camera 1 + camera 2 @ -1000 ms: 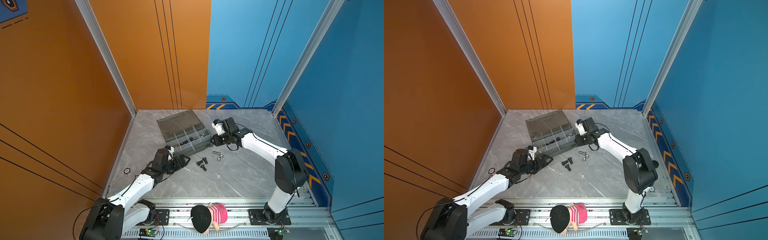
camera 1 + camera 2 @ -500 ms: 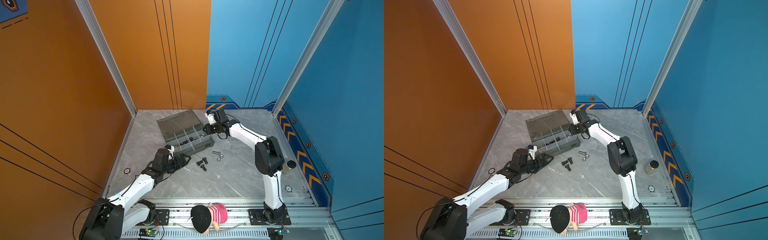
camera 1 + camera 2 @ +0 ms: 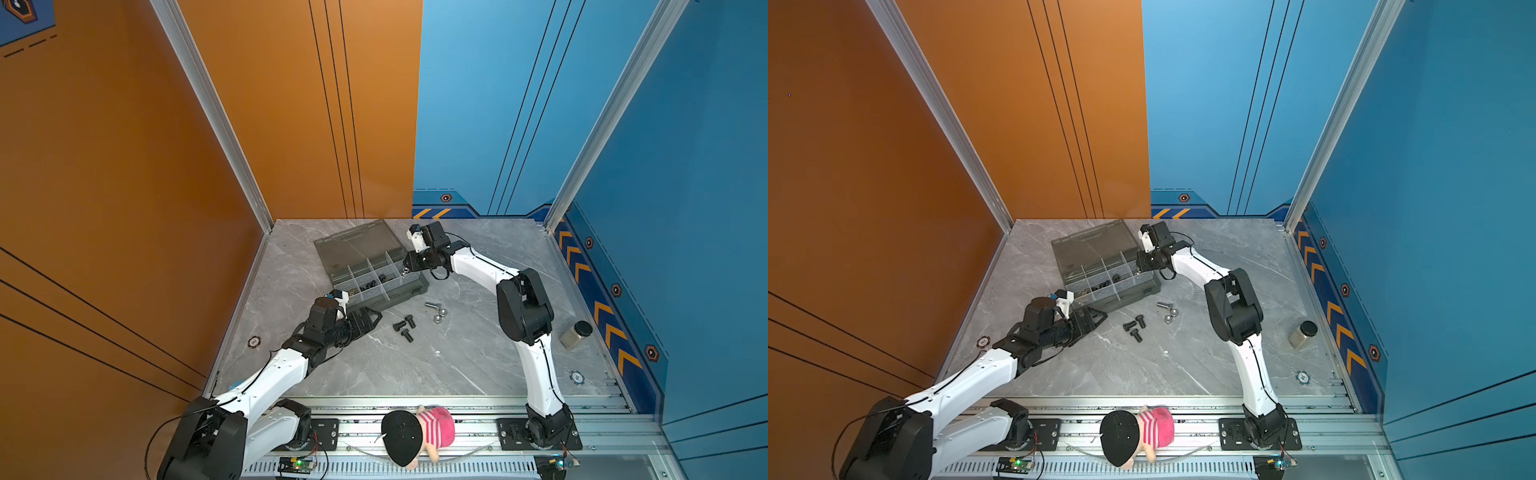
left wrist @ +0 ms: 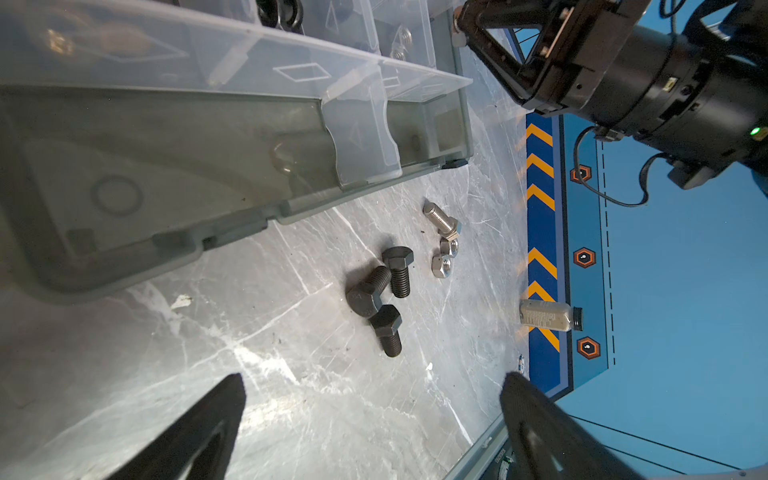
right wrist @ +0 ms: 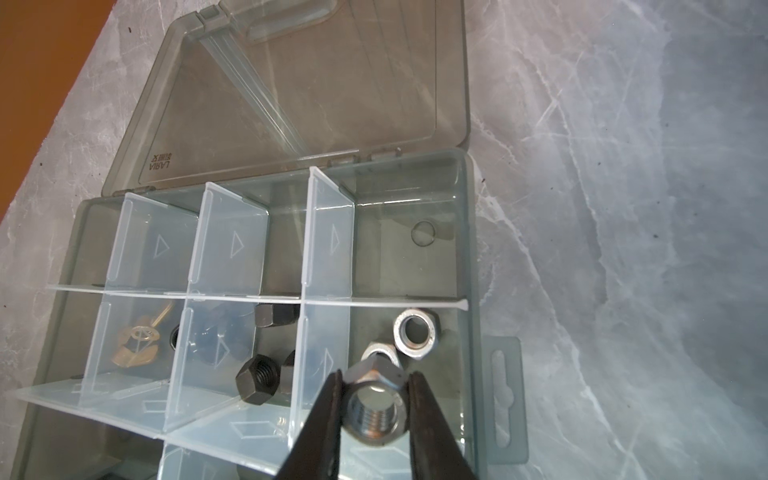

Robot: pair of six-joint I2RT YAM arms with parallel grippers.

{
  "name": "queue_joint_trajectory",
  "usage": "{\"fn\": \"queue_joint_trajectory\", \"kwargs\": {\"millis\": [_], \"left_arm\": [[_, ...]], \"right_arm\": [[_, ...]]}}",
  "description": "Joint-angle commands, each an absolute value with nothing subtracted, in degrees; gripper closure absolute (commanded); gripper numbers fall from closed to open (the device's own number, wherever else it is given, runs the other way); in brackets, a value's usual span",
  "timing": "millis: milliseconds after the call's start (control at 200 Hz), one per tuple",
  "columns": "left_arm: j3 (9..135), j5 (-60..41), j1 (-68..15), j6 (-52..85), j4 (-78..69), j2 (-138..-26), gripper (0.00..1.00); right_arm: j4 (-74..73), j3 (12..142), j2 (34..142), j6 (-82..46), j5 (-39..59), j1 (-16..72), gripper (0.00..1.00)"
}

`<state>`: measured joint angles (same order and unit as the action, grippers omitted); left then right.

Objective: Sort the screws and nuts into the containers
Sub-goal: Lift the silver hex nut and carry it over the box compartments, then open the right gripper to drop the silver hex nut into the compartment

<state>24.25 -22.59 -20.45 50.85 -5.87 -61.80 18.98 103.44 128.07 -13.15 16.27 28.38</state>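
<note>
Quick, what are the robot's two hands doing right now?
Left gripper: open, holding nothing.
Right gripper: closed on a silver nut.

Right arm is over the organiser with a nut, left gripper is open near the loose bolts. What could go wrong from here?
1. The silver nut in the right gripper hangs close to the divider. Released here, it might bounce over among the black nuts.
2. The three black bolts lie bunched together. The open left gripper may drag a neighbour along, or nudge the organiser case beside it.
</note>
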Motion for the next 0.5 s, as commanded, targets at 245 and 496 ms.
{"fn": "queue_joint_trajectory", "kwargs": {"millis": [245,496], "left_arm": [[26.1,-23.3,-21.2,50.7,-5.6,-61.5,0.02],[26.3,-23.2,-21.2,50.5,-5.5,-61.6,0.02]], "right_arm": [[22.3,104.8,125.4,-12.3,15.6,28.0,0.58],[25.6,97.9,116.4,-11.6,15.1,28.1,0.55]]}}
